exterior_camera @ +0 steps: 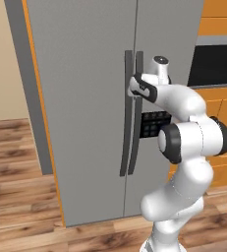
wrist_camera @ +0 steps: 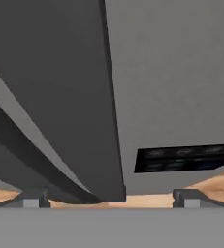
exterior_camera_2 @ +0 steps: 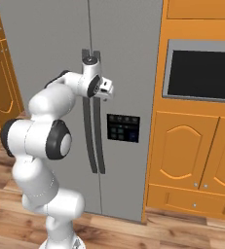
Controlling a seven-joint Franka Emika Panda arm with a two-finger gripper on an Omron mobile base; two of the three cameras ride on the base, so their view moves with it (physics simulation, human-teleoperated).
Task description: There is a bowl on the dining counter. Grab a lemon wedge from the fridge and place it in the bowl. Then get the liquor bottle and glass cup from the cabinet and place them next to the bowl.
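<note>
The grey two-door fridge (exterior_camera: 85, 98) stands shut, with two dark vertical handles (exterior_camera: 126, 128) side by side at the door seam. My gripper (exterior_camera: 134, 86) is at the upper part of these handles and is open. In the hand view the wide dark bar of the right door's handle (wrist_camera: 70, 97) runs between my two fingertips (wrist_camera: 33, 199), and the gripper (wrist_camera: 111, 199) is not closed on it. From the right base view the gripper (exterior_camera_2: 106, 90) is pressed up to the handles (exterior_camera_2: 98, 146). Bowl, lemon wedge, liquor bottle and glass cup are out of view.
A dark control panel (exterior_camera_2: 122, 128) sits on the right fridge door just below my hand. Orange cabinets (exterior_camera_2: 192, 160) and a dark built-in oven window (exterior_camera_2: 201, 68) stand right of the fridge. Wood floor (exterior_camera: 16, 197) lies in front.
</note>
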